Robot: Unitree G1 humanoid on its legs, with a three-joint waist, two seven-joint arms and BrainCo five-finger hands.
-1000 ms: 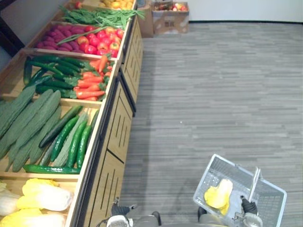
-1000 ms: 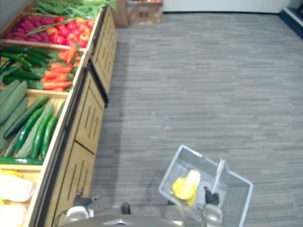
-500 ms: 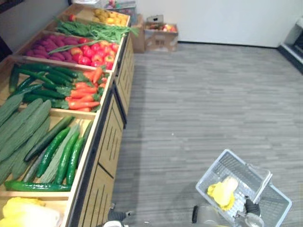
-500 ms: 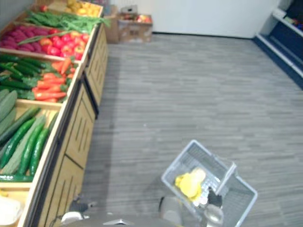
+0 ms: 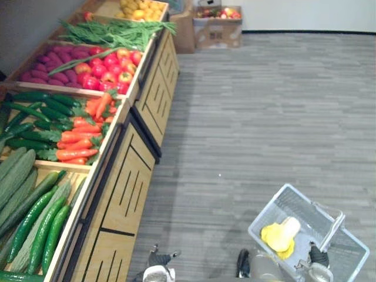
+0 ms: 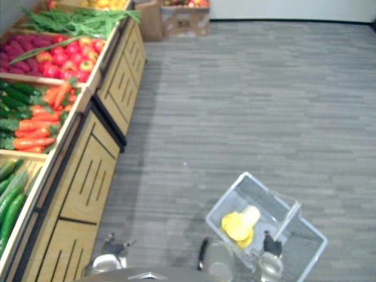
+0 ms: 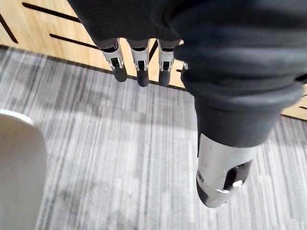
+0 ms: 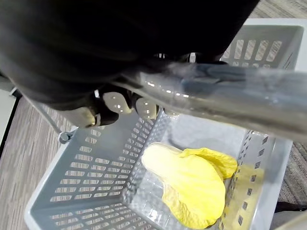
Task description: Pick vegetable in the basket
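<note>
Grey slatted-plastic basket (image 5: 265,210) hangs from my right hand (image 5: 318,257). Its fingers (image 8: 117,103) are curled round the glossy bar handle (image 8: 230,91), so that hand is grasping the handle. Basket is over the grey striped floor (image 5: 252,117), well apart from the long pale wooden display stand (image 5: 126,182) on my left. Wide open floor btw the two & on ahead, up to the brown cardboard boxes (image 5: 217,32) by the far wall. Stand's front edge runs away from me at a slant, w/ a dark-trimmed rim on top & slotted panels below. My left hand (image 7: 138,57) hangs low near that front panel, not touching, fingers straight & relaxed, holding nothing. Task veg is a yellow leafy cabbage (image 8: 192,182) lying inside the basket on its mesh bottom. It has a smooth pale stalk at one end & crinkled bright yellow leaves at the other, leaf tips against one side wall. Stand's bins, near to far: long green cucumbers (image 5: 41,223), orange carrots (image 5: 79,132), round red fruit (image 5: 106,64), then a spread of thin green stalks (image 5: 111,32).
</note>
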